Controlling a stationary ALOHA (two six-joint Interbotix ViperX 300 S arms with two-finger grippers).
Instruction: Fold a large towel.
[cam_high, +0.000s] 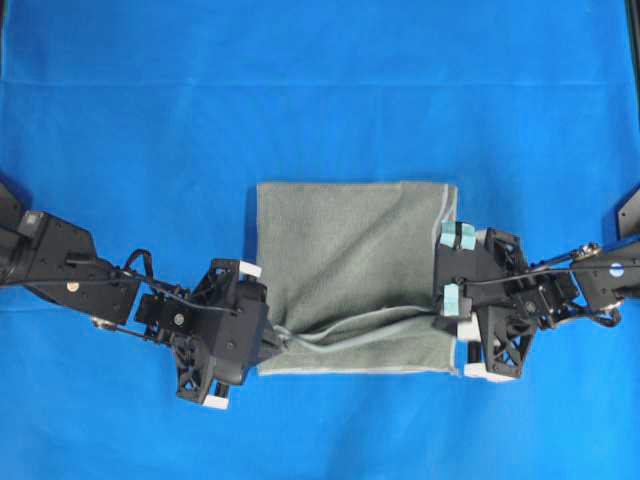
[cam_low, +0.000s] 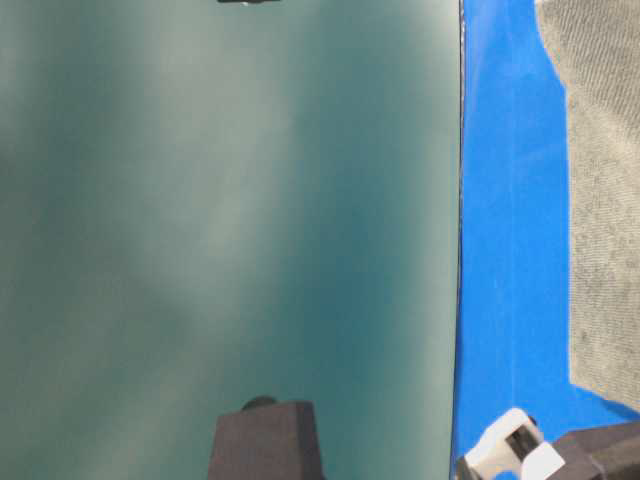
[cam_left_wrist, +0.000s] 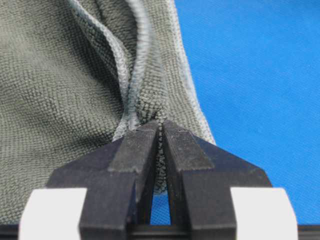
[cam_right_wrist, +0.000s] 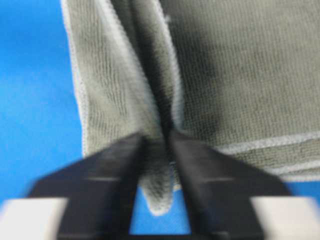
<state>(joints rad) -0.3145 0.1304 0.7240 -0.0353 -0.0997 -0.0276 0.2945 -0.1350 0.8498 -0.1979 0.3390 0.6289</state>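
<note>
Left gripper (cam_left_wrist: 161, 127): jaws pinched on a bunched fold of the towel (cam_left_wrist: 60, 100), hem caught between the fingers (cam_left_wrist: 131, 150); fingertips visible on top of the cloth.

Right gripper (cam_right_wrist: 159, 137): jaws clamped on the towel's gathered edge (view blurred, contact line hard to make out).

Towel, overhead: grey-green rectangle (cam_high: 345, 260) lying mid-sheet between the two grippers (cam_high: 272, 345) (cam_high: 445, 310), a raised ridge running across its near part from one to the other; side edges partly covered by the gripper bodies.

Surface: blue sheet (cam_high: 320, 90), faintly creased, cut off at every frame edge.

Table-level view: mostly blocked by a blurred teal panel (cam_low: 220, 220); only a strip of sheet and towel shows.
</note>
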